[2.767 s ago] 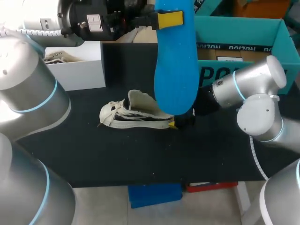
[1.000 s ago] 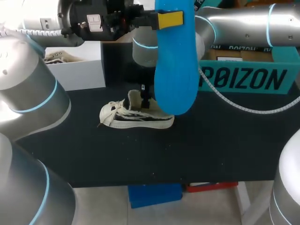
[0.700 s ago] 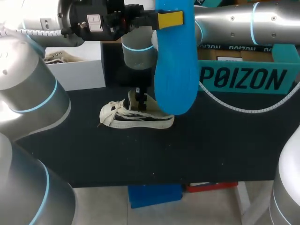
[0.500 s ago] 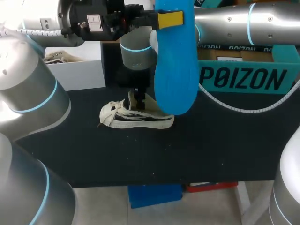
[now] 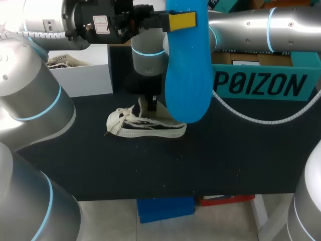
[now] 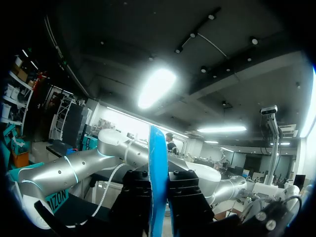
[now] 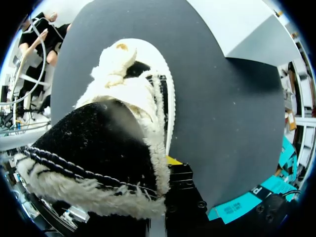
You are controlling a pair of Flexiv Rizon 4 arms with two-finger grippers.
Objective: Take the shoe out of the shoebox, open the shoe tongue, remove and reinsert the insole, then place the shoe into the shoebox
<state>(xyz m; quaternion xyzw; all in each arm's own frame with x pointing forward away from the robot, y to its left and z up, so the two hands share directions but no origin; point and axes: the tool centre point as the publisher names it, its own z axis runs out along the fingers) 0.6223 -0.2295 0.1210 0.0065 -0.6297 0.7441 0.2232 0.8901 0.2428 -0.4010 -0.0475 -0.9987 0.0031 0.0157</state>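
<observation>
Left gripper (image 6: pixel 159 191) clamped on the blue insole (image 5: pixel 188 75), upright (clear of the table (image 5: pixel 150 170)); right gripper (image 5: pixel 150 103) at the shoe tongue (image 7: pixel 98 143), grip hidden; cannot tell.

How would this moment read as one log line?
left pincer: shut on blue insole, up high | right pincer: at shoe tongue | shoe: on table

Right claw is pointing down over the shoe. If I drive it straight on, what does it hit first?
The shoe: its raised, fleece-edged tongue sits right at the right claw, likely touching, though contact is hard to confirm. Beyond it lies the black table.
</observation>
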